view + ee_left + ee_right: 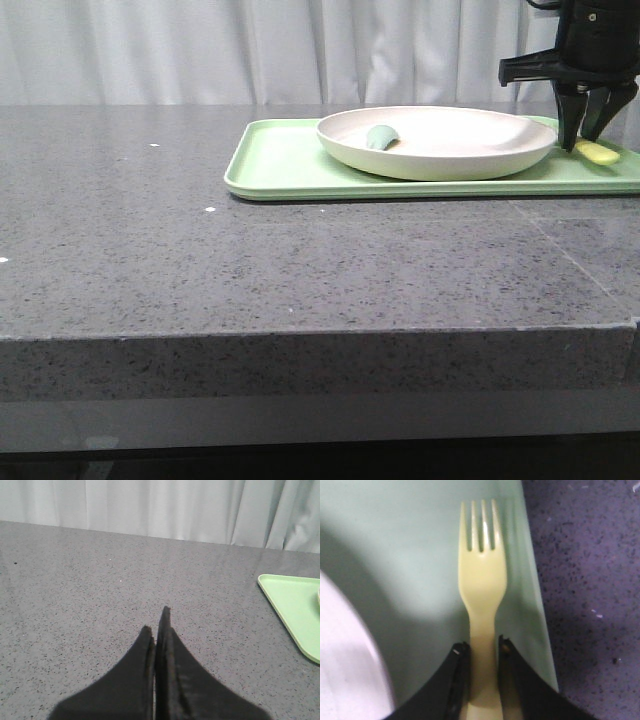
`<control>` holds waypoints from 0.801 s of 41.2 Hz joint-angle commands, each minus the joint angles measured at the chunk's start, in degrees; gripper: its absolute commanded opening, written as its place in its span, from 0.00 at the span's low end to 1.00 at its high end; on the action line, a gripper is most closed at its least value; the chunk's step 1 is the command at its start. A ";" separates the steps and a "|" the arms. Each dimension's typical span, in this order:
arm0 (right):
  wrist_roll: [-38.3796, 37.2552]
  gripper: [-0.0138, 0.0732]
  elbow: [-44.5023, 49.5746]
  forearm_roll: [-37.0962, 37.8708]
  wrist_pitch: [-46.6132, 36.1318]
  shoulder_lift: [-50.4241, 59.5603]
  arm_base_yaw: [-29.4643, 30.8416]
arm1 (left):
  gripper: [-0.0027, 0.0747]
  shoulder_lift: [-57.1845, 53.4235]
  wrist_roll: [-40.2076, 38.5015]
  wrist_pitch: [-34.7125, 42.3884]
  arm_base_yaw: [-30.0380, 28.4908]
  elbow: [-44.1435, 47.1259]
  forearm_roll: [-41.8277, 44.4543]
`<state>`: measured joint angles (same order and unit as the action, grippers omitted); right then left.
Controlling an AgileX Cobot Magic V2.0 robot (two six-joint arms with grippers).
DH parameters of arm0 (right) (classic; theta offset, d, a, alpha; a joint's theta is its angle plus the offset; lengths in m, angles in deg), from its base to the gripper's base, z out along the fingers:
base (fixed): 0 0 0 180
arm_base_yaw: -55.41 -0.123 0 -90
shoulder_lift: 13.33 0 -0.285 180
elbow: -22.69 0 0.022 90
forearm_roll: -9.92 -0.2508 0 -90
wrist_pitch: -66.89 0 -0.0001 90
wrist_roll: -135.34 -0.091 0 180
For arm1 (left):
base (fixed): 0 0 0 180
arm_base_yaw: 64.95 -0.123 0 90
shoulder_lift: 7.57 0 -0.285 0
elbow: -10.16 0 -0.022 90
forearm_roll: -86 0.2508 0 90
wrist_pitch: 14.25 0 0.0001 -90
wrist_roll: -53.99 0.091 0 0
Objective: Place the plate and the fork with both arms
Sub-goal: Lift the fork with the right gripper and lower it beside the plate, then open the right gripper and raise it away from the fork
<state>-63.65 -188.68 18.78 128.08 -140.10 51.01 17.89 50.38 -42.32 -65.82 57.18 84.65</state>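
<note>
The cream-white plate (450,135) sits on the light green tray (280,165) at the back right of the table. A small teal-green piece (381,137) lies in the plate. The pale yellow fork (598,152) lies on the tray just right of the plate. My right gripper (583,140) points down over it. In the right wrist view its fingers close on the fork's handle (482,580), tines pointing away, with the plate's rim (345,655) beside it. My left gripper (156,622) is shut and empty above bare table, out of the front view.
The grey speckled table (300,260) runs wide to the left and front of the tray. The tray's corner (292,605) shows at the side of the left wrist view. The tray's edge (540,630) lies close to the fork. A white curtain hangs behind.
</note>
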 commanded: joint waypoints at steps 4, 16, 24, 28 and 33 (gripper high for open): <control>0.90 0.41 -1.84 0.91 -1.11 3.33 0.28 | 0.01 0.48 -0.43 4.83 -0.05 -1.35 -0.34; 1.02 0.42 -4.49 0.91 1.11 3.91 0.28 | 0.01 0.48 -0.43 4.83 -0.05 -1.35 -0.34; 1.46 0.42 -9.39 0.91 6.79 4.43 0.28 | 0.01 0.48 -0.43 4.83 -0.05 -1.35 -0.34; 1.59 0.38 -9.89 0.91 7.16 5.58 0.28 | 0.01 0.48 -0.43 4.83 -0.05 -1.35 -0.34; 1.65 0.22 -9.89 0.91 7.21 7.30 0.28 | 0.01 0.48 -0.43 4.83 -0.05 -1.35 -0.34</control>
<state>-62.74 -196.64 18.78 136.20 -137.80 51.01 17.89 50.38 -42.32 -65.82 57.30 84.65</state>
